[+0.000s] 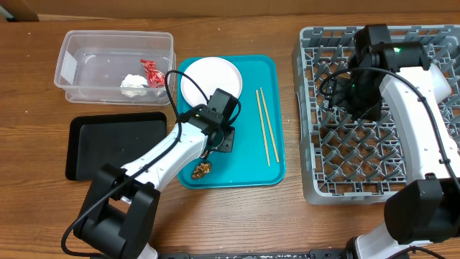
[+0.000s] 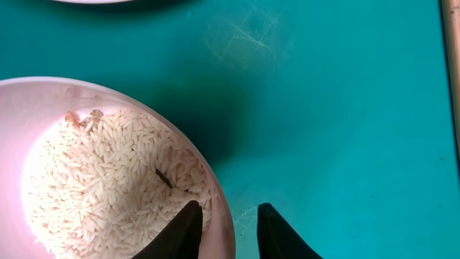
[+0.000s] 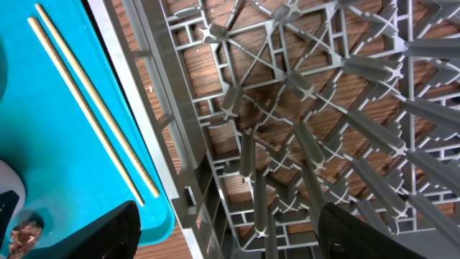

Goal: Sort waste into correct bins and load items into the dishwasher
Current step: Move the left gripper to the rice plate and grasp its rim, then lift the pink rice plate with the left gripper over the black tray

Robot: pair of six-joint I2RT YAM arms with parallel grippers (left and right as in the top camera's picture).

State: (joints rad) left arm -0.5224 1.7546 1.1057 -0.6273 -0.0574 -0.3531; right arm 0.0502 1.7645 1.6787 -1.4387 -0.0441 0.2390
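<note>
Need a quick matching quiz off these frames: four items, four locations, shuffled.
Items
1. red wrapper
2. chopsticks
3. rice grains
4. right gripper

Places
A. inside the pink bowl
B. inside the clear tub
C. above the grey rack
D. lying on the teal tray

Pairs: 1-B, 2-D, 3-A, 4-C
</note>
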